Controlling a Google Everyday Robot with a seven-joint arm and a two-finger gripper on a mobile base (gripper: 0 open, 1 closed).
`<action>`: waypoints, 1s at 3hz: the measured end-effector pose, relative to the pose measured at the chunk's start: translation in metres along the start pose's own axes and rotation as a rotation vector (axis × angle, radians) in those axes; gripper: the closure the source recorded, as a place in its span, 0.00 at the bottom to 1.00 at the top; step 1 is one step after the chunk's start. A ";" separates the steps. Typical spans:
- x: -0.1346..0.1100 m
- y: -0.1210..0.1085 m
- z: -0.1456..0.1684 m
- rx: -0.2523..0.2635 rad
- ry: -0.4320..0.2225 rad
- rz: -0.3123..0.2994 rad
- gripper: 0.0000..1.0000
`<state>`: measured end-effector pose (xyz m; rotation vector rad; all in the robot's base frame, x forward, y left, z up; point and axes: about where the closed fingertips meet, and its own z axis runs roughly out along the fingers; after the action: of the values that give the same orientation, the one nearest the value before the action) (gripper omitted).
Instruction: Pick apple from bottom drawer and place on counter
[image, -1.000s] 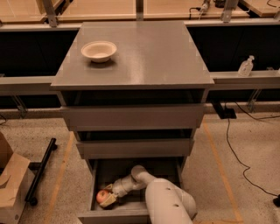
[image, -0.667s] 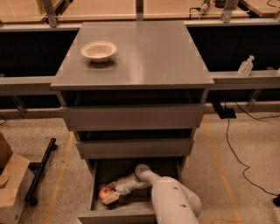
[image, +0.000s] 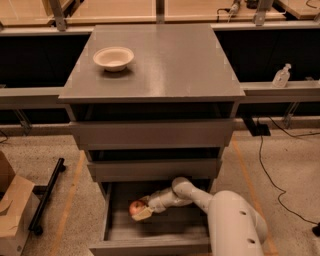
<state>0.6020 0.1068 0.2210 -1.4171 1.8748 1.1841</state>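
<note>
The small red apple (image: 135, 207) with a yellowish patch is inside the open bottom drawer (image: 150, 245), on its left side. My gripper (image: 142, 210) reaches into the drawer from the right and is at the apple, with a pale finger under it. The white arm (image: 235, 222) comes in from the lower right. The grey counter (image: 155, 65) is the top of the cabinet above.
A white bowl (image: 113, 58) sits on the counter's left rear. Two wider grey drawers (image: 152, 134) stick out above the bottom one. A cardboard box (image: 12, 210) and a black bar (image: 47, 195) lie on the floor at left. A bottle (image: 281, 76) stands on the right ledge.
The arm has shifted slightly and the apple with the gripper has moved a little right and up inside the drawer.
</note>
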 end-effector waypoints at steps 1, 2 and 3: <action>-0.014 0.012 -0.066 0.096 0.010 0.060 1.00; -0.018 0.057 -0.127 0.158 0.034 0.158 1.00; -0.018 0.115 -0.156 0.102 0.067 0.211 1.00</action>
<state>0.5165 -0.0102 0.3518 -1.2424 2.1424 1.1309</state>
